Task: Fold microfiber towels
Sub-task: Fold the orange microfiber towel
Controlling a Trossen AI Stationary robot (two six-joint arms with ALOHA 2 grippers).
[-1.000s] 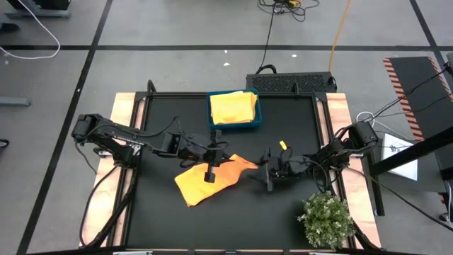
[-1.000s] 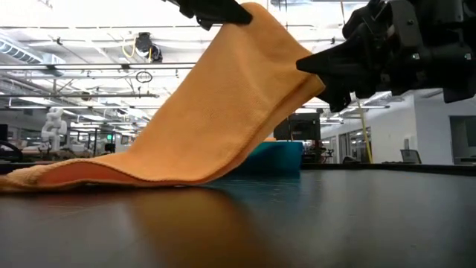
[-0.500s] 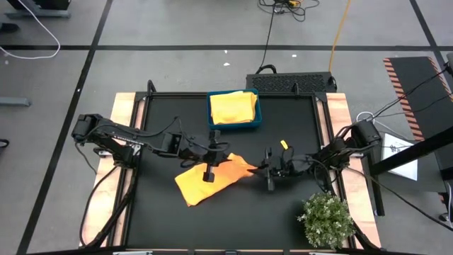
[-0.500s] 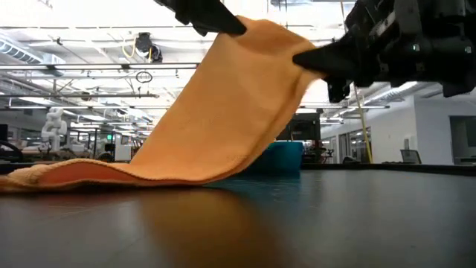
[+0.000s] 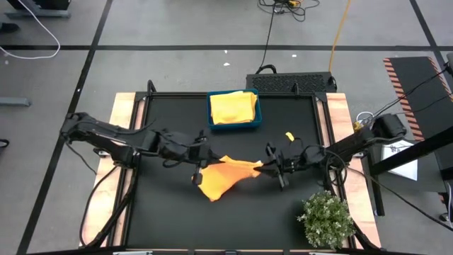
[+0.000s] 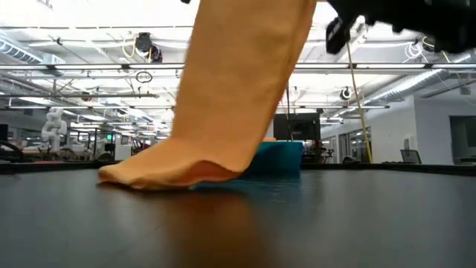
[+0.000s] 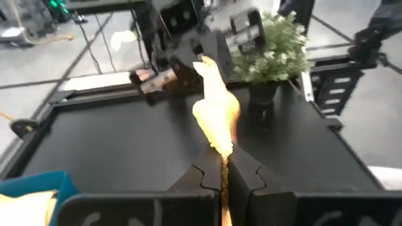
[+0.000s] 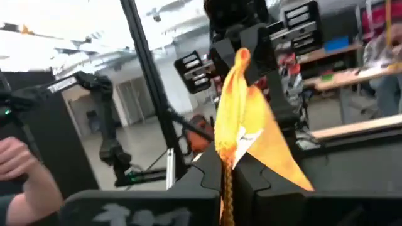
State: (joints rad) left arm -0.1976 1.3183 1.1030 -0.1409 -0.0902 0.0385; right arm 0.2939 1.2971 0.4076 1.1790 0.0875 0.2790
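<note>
I see two soft microfiber towels. One orange towel hangs between my two end effectors above the middle of the black counter; its lower part still touches the counter surface, which the low view shows clearly. One pale yellow towel lies folded inside the teal rectangular plastic tray at the far edge of the counter.

My left end effector is pressed together on one corner of the orange towel; in the left wrist view the cloth comes out from between the two dark fingers. My right end effector is pressed together on the opposite corner, and in the right wrist view the cloth rises from between its fingers. The two end effectors are near each other, with the towel gathered between them.

There is one small bushy green plant at the near right corner of the counter, well apart from the towel. A small yellow object is attached to my right arm; I cannot tell what it is. In the right wrist view one hand of a person shows in the room beyond the counter.
</note>
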